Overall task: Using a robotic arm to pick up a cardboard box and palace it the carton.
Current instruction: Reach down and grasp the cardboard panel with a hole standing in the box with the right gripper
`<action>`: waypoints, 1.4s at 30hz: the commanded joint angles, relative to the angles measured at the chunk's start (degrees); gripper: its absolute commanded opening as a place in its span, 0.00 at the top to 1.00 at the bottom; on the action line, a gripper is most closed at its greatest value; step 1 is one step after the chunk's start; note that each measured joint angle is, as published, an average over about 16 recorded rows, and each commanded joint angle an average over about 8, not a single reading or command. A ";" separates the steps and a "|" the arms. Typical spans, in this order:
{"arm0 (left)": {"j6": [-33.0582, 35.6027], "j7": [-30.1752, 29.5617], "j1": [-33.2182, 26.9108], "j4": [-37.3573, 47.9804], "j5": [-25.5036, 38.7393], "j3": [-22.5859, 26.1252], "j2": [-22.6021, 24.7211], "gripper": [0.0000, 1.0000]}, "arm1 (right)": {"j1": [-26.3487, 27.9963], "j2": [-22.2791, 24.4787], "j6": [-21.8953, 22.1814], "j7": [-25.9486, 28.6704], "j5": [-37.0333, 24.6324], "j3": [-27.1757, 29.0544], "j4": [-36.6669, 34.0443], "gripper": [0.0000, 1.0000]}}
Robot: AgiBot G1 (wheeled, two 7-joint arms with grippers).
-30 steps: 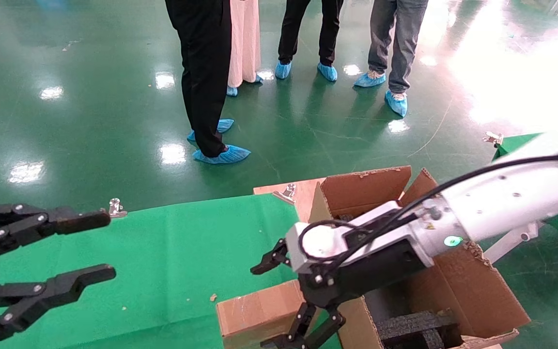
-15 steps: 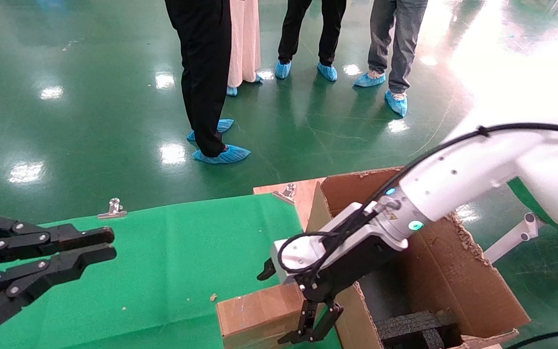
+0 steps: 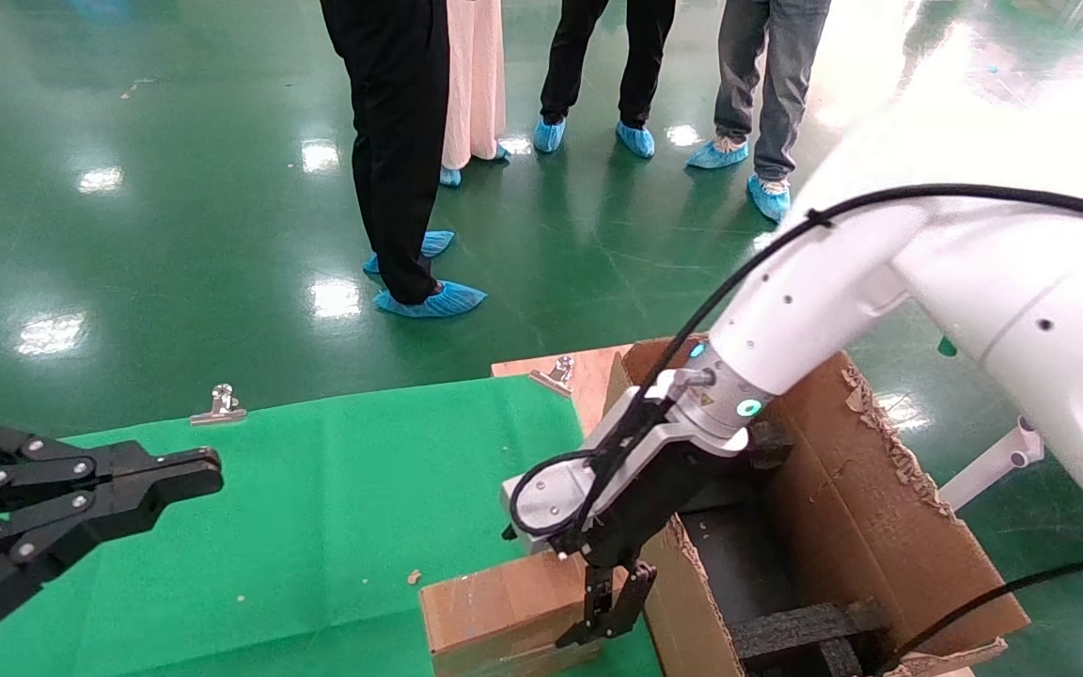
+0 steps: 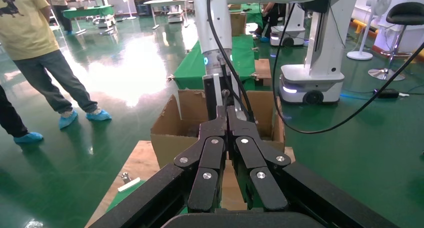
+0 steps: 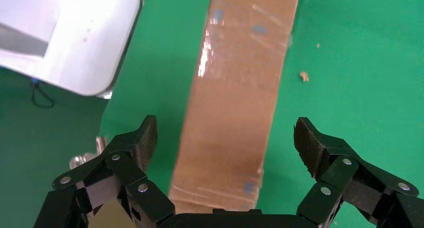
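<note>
Inside, the carton point(image 3: 889, 555) holds black foam blocks point(image 3: 805, 632)

Only one bit of writing can be read. In the left wrist view, a person's yellow shirt point(image 4: 22, 15), far to one side of the carton point(image 4: 172, 130), has dark letters ending in "ESS" above a dark picture. The rest of the word is cut off.

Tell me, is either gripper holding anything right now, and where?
Nothing is held. The right gripper is open, straddling the cardboard box without touching it. The left gripper is shut on nothing.
</note>
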 commanded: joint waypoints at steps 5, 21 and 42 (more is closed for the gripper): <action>-0.01 0.01 0.00 0.01 0.00 0.00 -0.01 0.00 | 1.22 -1.96 0.20 -1.97 -0.27 -2.80 -2.09 0.19; -0.02 0.01 0.01 0.02 -0.04 0.01 -0.01 0.00 | 0.93 -1.58 0.16 -1.74 -0.29 -2.19 -1.59 1.00; -0.02 0.01 0.01 0.02 -0.04 0.01 -0.01 0.00 | 0.71 -1.35 0.08 -1.57 -0.20 -1.80 -1.27 1.00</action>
